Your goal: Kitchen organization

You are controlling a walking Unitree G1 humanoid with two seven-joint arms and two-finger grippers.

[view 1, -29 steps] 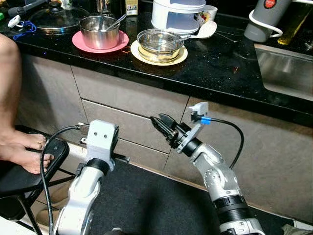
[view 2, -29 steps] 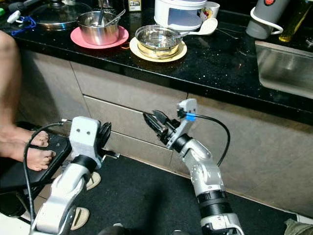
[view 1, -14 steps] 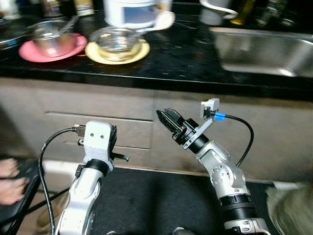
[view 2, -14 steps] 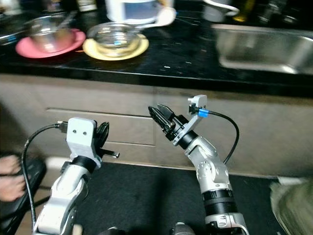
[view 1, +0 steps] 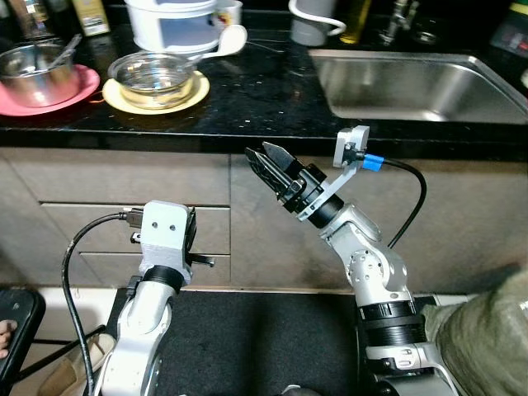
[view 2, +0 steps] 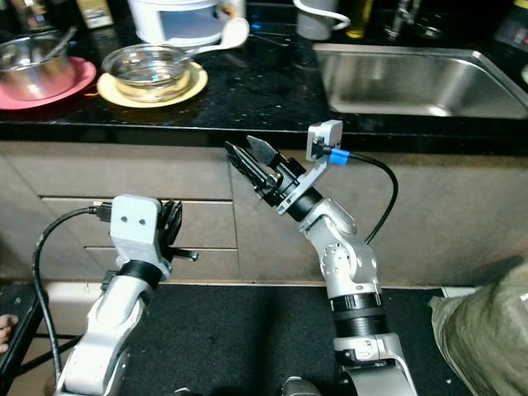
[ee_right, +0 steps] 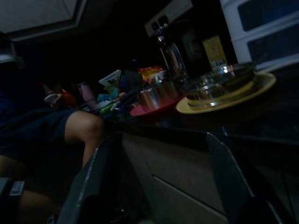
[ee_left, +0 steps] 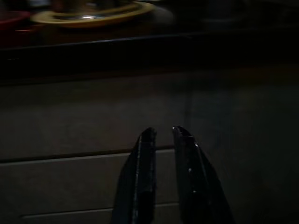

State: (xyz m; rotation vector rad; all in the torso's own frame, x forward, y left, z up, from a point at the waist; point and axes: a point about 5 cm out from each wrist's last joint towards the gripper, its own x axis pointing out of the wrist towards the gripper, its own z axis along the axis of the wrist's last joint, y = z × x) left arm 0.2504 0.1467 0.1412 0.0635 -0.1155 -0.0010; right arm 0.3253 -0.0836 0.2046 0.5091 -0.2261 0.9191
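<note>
A glass bowl (view 1: 153, 73) sits on a yellow plate (view 1: 188, 91) on the black counter (view 1: 264, 99). To its left a steel pot (view 1: 29, 64) with a utensil in it stands on a pink plate (view 1: 78, 82). Behind them is a white storage container with drawers. My right gripper (view 1: 262, 157) is open and empty, raised in front of the cabinet just below the counter edge and pointing toward the bowl. My left gripper (view 1: 190, 239) is lower, slightly open and empty, in front of the drawer fronts (ee_left: 70, 186).
A steel sink (view 1: 412, 78) is set into the counter on the right, with a grey kettle (view 1: 312, 21) behind it. A black mat (view 1: 247, 338) covers the floor. A black stool (view 1: 16, 318) stands at the far left, green cloth (view 1: 491, 330) at the far right. A person's leg (ee_right: 79, 133) is off to the left.
The camera has swung right, bringing the sink into view and moving the person's legs out of the eye views. My right gripper has risen toward the counter edge. The left gripper has held its place.
</note>
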